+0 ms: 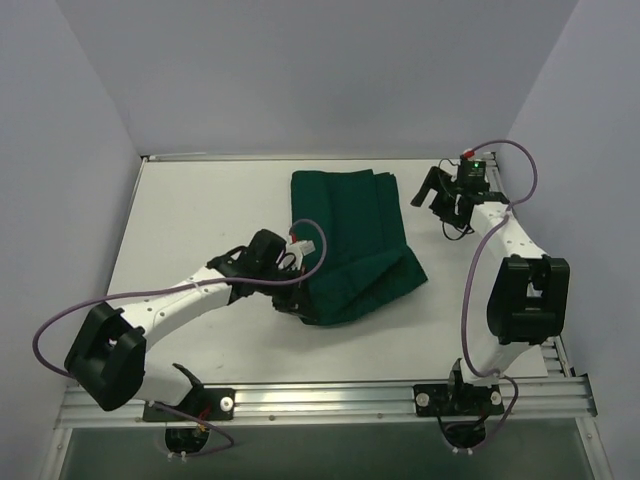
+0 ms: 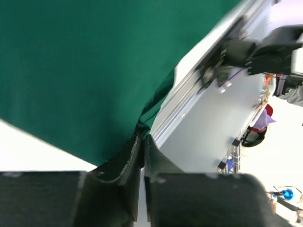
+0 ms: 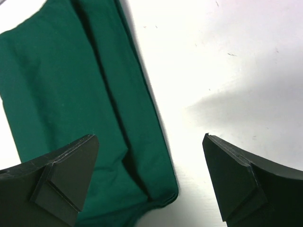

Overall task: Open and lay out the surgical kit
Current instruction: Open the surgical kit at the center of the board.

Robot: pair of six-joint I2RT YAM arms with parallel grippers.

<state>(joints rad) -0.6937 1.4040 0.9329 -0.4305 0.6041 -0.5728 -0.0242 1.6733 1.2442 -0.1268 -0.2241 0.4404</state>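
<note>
- Surgical kit's dark green cloth (image 1: pixel 350 240) lies folded in the middle of the table (image 1: pixel 200 220). No tray or instruments show, and none seem to be wrapped inside.
- Left gripper (image 2: pixel 142 140), at the cloth's 7 o'clock corner, has its fingers nearly together on a thin fold of cloth. So slight a pinch could slip off under a pull.
- Right gripper (image 3: pixel 151 142) hangs wide open, holding nothing, at the cloth's 2 o'clock edge. Unanchored, the cloth may drag whole.

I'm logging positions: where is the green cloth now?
In the top view the green cloth lies mid-table; the left tool pinches its near-left corner, the open right tool hovers off its far-right edge.
</note>
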